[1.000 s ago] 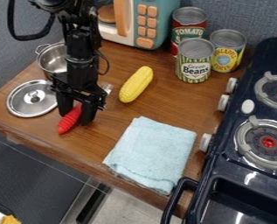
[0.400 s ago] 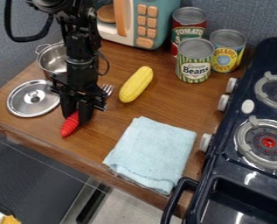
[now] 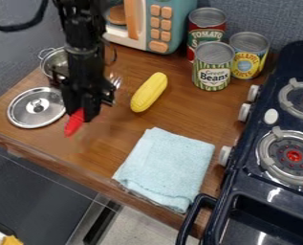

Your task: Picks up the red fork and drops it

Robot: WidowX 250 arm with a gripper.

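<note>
Red fork (image 3: pixel 73 125): looks like we're at the lift-then-drop part. I'd keep the squeeze firm, raise it smoothly so the tines don't snag, then let go low over the wooden surface (image 3: pixel 185 107) so it doesn't bounce.
Hand (image 3: pixel 82 109): narrow, pinching the fork as far as I can tell. Red handle sticks out below, slanting toward the front edge; metal tines poke out on the far side, toward the corn. Can't tell how high it's up.
Lid (image 3: pixel 35 107): just beside the hand, so I'd release away from it or it could clatter.
Pot (image 3: pixel 54 61): behind the lid.
Corn (image 3: pixel 148 92): near the tines, apart from them.
Towel (image 3: pixel 166 165): further out, toward the stove (image 3: pixel 268 191). Softer landing imo, but the task names no spot.
</note>
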